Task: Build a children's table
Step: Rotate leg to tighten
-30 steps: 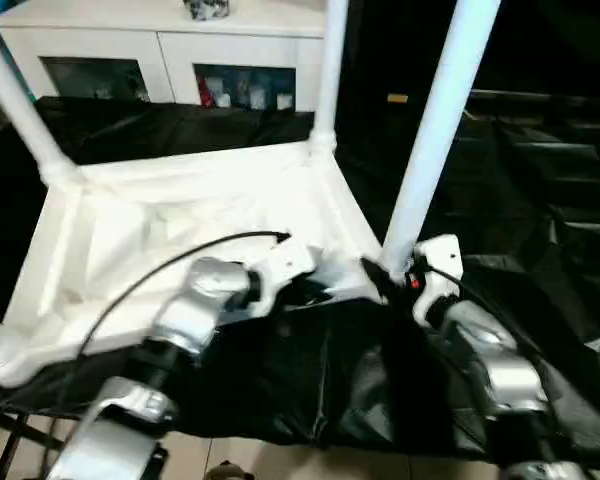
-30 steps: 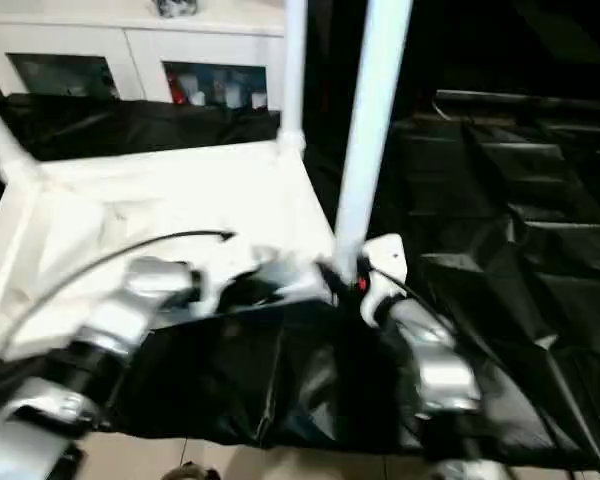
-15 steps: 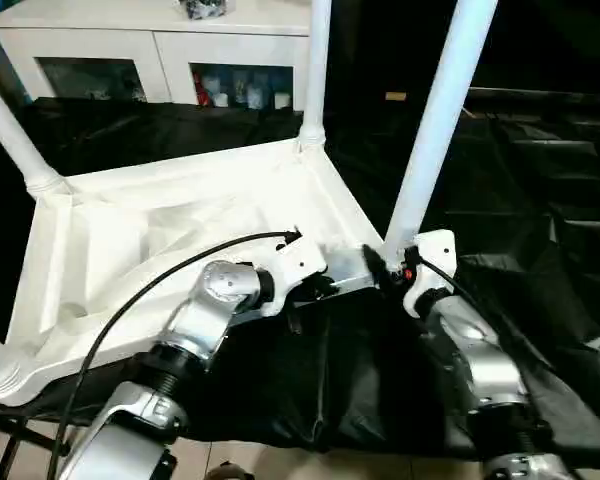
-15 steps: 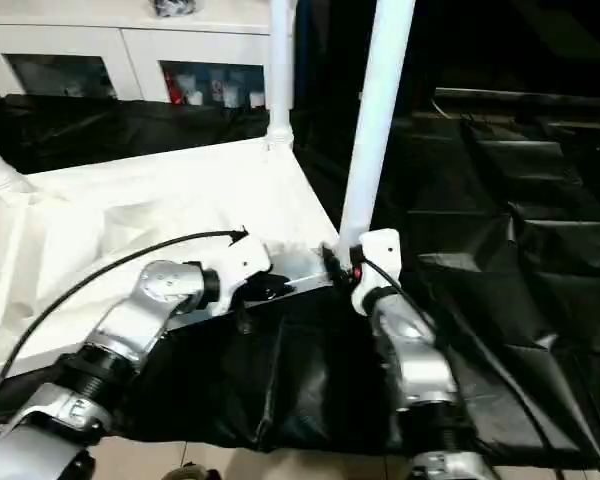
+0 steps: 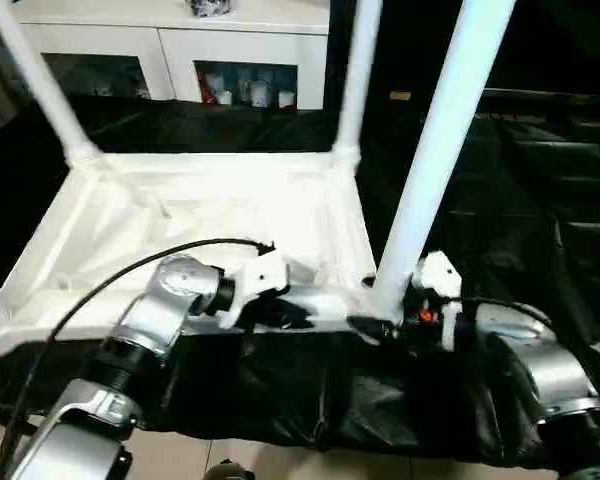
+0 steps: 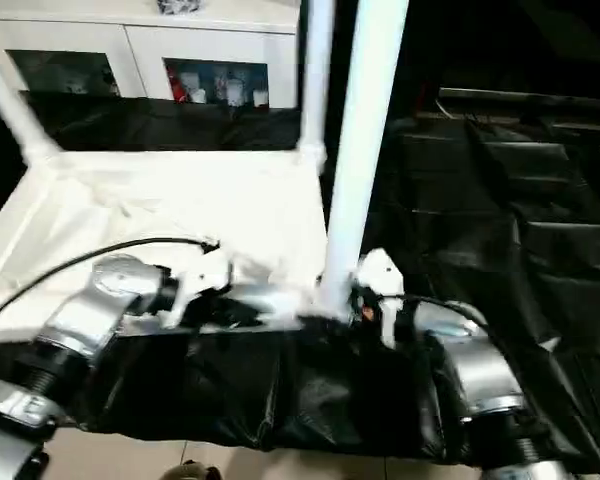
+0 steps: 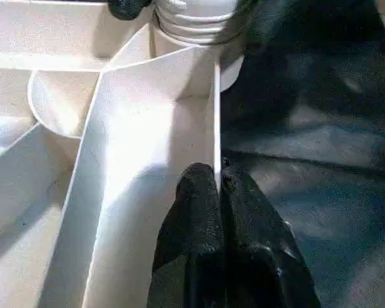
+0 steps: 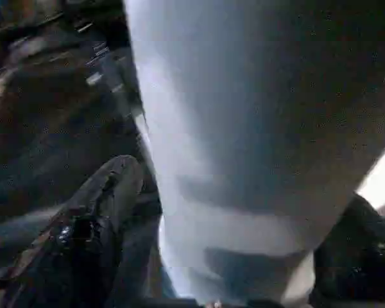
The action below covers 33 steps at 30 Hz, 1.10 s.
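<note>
Two arms reach level: left gripper (image 7: pixel 218 192) pinches the tabletop (image 5: pixel 180 215) rim; right gripper (image 8: pixel 231 250) straddles a leg (image 5: pixel 435 150).

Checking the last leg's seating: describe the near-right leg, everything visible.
The near-right leg is a long, smooth white tube, plastic-looking, standing nearly upright from the upturned tabletop's near-right corner. A ridged collar sits at its base in the left wrist view. The right gripper straddles its foot, one black finger either side.

dim, motion-blurred, glare on white plastic

Upturned tabletop (image 5: pixel 180 230), legs (image 5: pixel 435 150) upright
</note>
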Available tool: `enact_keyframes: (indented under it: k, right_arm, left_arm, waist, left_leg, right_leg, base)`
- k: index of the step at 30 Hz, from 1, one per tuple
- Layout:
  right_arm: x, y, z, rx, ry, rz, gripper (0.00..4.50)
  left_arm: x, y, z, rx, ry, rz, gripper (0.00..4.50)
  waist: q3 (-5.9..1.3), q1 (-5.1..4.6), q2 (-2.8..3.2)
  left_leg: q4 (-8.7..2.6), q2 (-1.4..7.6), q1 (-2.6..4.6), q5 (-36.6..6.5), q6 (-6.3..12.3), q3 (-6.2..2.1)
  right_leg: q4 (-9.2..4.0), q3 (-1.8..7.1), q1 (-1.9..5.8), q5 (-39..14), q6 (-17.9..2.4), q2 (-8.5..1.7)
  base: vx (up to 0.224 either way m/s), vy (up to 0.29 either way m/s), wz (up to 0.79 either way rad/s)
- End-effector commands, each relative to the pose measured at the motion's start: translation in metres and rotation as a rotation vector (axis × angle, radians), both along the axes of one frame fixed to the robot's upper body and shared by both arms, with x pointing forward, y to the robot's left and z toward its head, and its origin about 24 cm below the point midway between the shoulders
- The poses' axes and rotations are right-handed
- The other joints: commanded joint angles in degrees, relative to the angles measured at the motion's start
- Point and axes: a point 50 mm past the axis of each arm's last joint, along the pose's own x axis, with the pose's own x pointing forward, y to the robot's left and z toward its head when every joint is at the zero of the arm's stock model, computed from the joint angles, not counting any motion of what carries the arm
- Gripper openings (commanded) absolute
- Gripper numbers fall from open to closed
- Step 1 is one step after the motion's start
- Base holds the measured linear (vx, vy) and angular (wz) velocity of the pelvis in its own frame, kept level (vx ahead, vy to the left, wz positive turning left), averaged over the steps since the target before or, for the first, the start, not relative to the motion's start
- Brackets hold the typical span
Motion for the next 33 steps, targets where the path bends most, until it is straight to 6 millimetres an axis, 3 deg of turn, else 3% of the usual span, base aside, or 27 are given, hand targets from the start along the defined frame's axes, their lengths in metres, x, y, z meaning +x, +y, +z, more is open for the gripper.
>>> enact_keyframes:
  k: [1, 4, 10, 16, 19, 21, 24, 25, 29, 30, 32, 33]
  right_arm:
    - [-0.008, 0.022, 0.001, 0.02, 0.029, 0.166, 3.57]
    - [-0.009, 0.022, 0.002, 0.016, 0.046, 0.204, 3.28]
    - [-0.013, 0.026, 0.004, 0.035, 0.073, 0.238, 2.78]
    - [-0.018, 0.027, 0.001, 0.054, 0.082, 0.23, 2.64]
    - [-0.011, 0.027, -0.001, 0.101, 0.035, 0.041, 2.62]
    - [-0.006, 0.027, -0.004, 0.116, 0.017, -0.077, 2.62]
    - [0.004, 0.029, -0.013, 0.12, -0.012, -0.306, 2.61]
    - [0.004, 0.029, -0.013, 0.12, -0.012, -0.306, 2.61]
    - [0.013, 0.031, -0.02, 0.103, -0.027, -0.486, 2.61]
    - [0.02, 0.033, -0.023, 0.09, -0.039, -0.629, 2.61]
    - [0.023, 0.034, -0.025, 0.083, -0.046, -0.694, 2.61]
    - [0.027, 0.035, -0.026, 0.067, -0.057, -0.778, 2.61]
  left_arm:
    - [0.0, -0.013, 0.003, 0.002, 0.001, -0.08, 0.0]
    - [0.002, -0.01, 0.004, 0.02, -0.001, -0.097, 0.0]
    - [0.003, -0.006, 0.005, 0.024, -0.004, -0.097, 0.0]
    - [0.001, -0.006, 0.003, 0.011, 0.008, -0.088, 0.0]
    - [0.003, -0.008, -0.001, -0.004, -0.005, -0.004, 0.0]
    - [0.006, -0.011, -0.001, -0.027, -0.021, 0.058, 0.0]
    - [0.006, -0.022, -0.004, -0.05, -0.047, 0.135, 0.0]
    - [0.006, -0.022, -0.004, -0.05, -0.047, 0.135, 0.0]
    - [0.004, -0.035, -0.007, -0.066, -0.073, 0.187, 0.0]
    - [0.005, -0.048, -0.008, -0.088, -0.097, 0.251, 0.0]
    - [0.006, -0.054, -0.009, -0.099, -0.108, 0.275, 0.0]
    - [0.006, -0.061, -0.009, -0.114, -0.126, 0.308, 0.0]
  waist:
    - [-3.13, 0.16, -0.53]
    - [-3.11, 0.26, -0.75]
    - [-3.2, 0.76, -0.51]
    - [-3.19, 1.08, -0.44]
    - [-2.99, 1.19, -0.29]
    - [-2.87, 0.99, -0.35]
    - [-2.66, 0.3, -0.34]
    - [-2.7, 0.16, -0.37]
    - [-2.81, -0.55, -0.27]
    - [-2.83, -0.65, 0.06]
    - [-2.79, -0.85, -0.14]
    - [-2.82, -1.08, 0.14]
  left_leg:
    - [-3.32, 1.66, 0.35, -9.3, 5.21, -0.16]
    - [-3.35, 1.7, 0.36, -9.1, 5.01, -0.21]
    - [-3.34, 1.83, 0.46, -8.93, 4.7, -0.23]
    - [-3.4, 1.85, 0.53, -9.39, 4.21, -0.24]
    - [-3.6, 1.88, 0.63, -10.9, 3.31, -0.25]
    - [-3.96, 1.83, 0.8, -12.51, 1.99, -0.41]
    - [-4.34, 1.78, 0.65, -13.84, 0.38, -0.55]
    - [-4.34, 1.78, 0.72, -14.26, 0.18, -0.56]
    - [-4.28, 1.69, 0.54, -13.13, 0.6, -0.54]
    - [-4.25, 1.7, 0.56, -12.75, 0.55, -0.55]
    - [-4.29, 1.55, 0.61, -13.28, 0.15, -0.52]
    - [-4.28, 1.6, 0.59, -12.77, -0.16, -0.51]
  right_leg:
    - [-3.81, 2.94, 2.74, -4.53, -13.92, -3.34]
    - [-3.73, 2.94, 2.79, -4.13, -14.3, -3.4]
    - [-3.67, 2.95, 2.72, -4.18, -14.37, -3.51]
    - [-3.7, 2.98, 2.69, -4.12, -14.12, -3.47]
    - [-3.97, 3.07, 2.48, -5.84, -13.86, -3.54]
    - [-4.41, 3.05, 2.44, -9.81, -12.95, -3.73]
    - [-4.89, 3.02, 2.36, -13.8, -11.51, -3.84]
    - [-4.95, 3.04, 2.35, -14.46, -11.27, -3.88]
    - [-4.86, 3.1, 2.36, -12.05, -10.91, -3.62]
    - [-4.77, 3.11, 2.28, -11.04, -11.0, -3.52]
    - [-4.91, 3.04, 2.36, -11.57, -11.04, -3.51]
    - [-4.8, 3.15, 2.19, -10.62, -11.14, -3.46]
  base:
    - [0.0, 0.0, 0.0]
    - [0.0, 0.0, 0.0]
    - [0.0, 0.0, 0.0]
    - [0.0, 0.0, 0.0]
    - [0.0, 0.0, 0.0]
    - [0.0, 0.0, 0.0]
    - [0.0, 0.0, 0.0]
    - [0.0, 0.0, 0.0]
    - [0.0, 0.0, 0.0]
    - [0.0, 0.0, 0.0]
    - [0.0, 0.0, 0.0]
    - [0.0, 0.0, 0.0]
